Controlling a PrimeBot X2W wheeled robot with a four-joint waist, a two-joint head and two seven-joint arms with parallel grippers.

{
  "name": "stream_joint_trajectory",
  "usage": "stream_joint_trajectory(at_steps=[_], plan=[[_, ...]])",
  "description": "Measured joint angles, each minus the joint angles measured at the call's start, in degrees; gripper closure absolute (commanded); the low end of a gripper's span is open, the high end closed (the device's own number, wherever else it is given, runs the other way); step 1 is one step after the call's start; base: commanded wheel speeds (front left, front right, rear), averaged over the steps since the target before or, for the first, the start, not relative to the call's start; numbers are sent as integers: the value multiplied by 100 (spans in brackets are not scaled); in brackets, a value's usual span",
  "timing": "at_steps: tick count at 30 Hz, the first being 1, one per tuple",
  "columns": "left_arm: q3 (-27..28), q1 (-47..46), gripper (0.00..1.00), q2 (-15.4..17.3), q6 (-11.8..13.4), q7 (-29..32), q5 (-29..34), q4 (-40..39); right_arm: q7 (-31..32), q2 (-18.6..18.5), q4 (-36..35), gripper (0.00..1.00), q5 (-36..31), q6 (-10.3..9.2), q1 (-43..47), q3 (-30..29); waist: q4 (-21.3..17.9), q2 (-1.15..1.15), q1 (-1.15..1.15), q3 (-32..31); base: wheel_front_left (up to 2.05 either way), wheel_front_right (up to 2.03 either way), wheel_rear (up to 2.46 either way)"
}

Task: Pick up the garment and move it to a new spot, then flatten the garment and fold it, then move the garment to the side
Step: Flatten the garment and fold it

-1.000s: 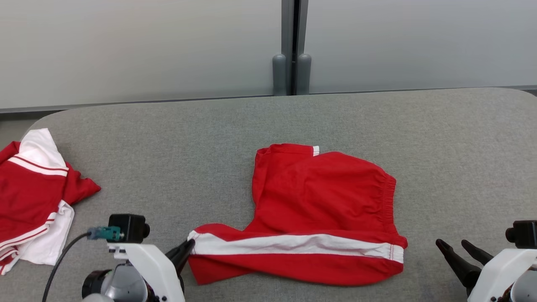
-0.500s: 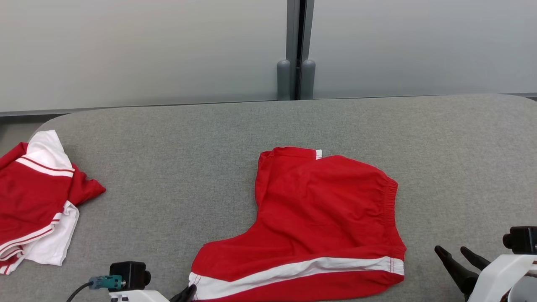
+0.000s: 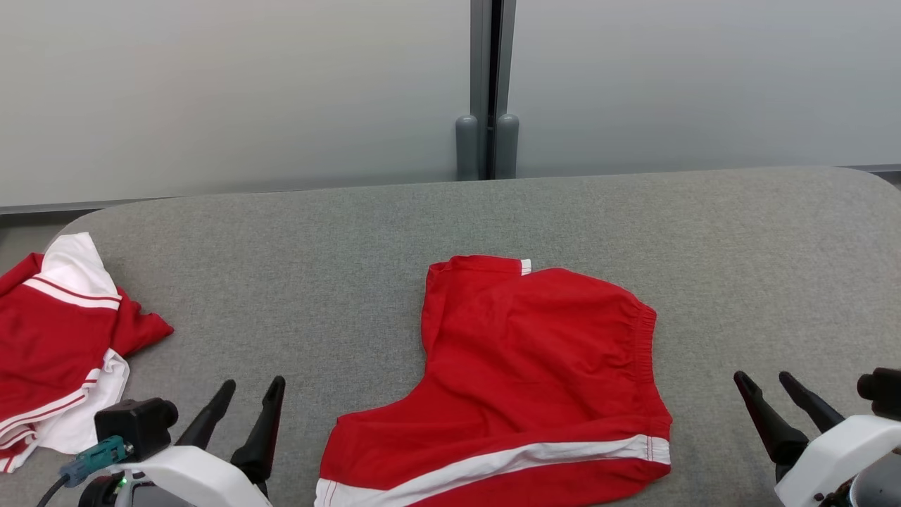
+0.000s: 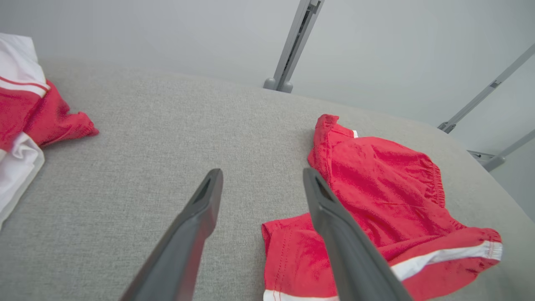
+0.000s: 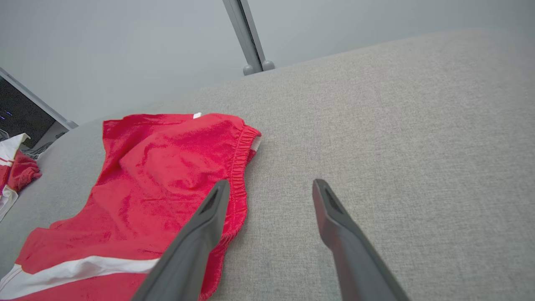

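The garment [image 3: 535, 366] is a pair of red shorts with a white side stripe, spread on the grey table [image 3: 352, 282] a little right of centre; one leg reaches toward the near edge. It also shows in the left wrist view as the garment [image 4: 376, 192] and in the right wrist view as the garment [image 5: 159, 179]. My left gripper [image 3: 252, 385] stands open just left of the near leg hem, apart from the cloth. My right gripper [image 3: 762, 377] is open too, to the right of the elastic waistband, holding nothing.
A second red and white garment [image 3: 56, 338] lies crumpled at the table's left edge. A frosted wall panel with a grey post [image 3: 486, 84] runs behind the table. Bare grey cloth surface stretches along the far side and at the right.
My left gripper has let go of the leg hem and opened, drawing back to the left. The leg now lies unfolded toward the near edge. The head camera has shifted slightly.
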Motion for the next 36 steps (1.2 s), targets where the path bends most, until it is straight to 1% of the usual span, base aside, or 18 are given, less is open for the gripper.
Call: stream_joint_trajectory(at_steps=[4,7,11,16,22,29,36], plan=[[78,-148,0,-29,-67,-760,328,16,-567,88,-105,0,-186,0,-136,11,3,0,0,-25,0,0,0],[76,-258,0,-42,-73,-1256,622,131,-936,171,-166,0,-304,0,-207,114,1,0,0,-59,0,0,0],[107,-341,0,-102,-10,-1828,882,323,-1414,260,-168,0,-417,0,-288,155,-13,0,0,-117,0,0,0],[129,-346,0,-174,88,-2364,1095,623,-1941,357,-137,0,-634,1,-314,257,-19,0,0,-152,0,0,0],[56,-347,0,-302,87,-2709,1302,850,-2202,394,147,0,-1025,1,-310,160,26,0,0,-146,0,0,0],[-2,-369,0,-404,63,-2808,1446,1036,-2294,452,289,0,-1261,1,-338,53,18,0,0,-149,0,0,0],[3,-453,0,-402,112,-2835,1671,1038,-2274,533,345,0,-1389,1,-460,93,-2,0,0,-162,0,0,0]])
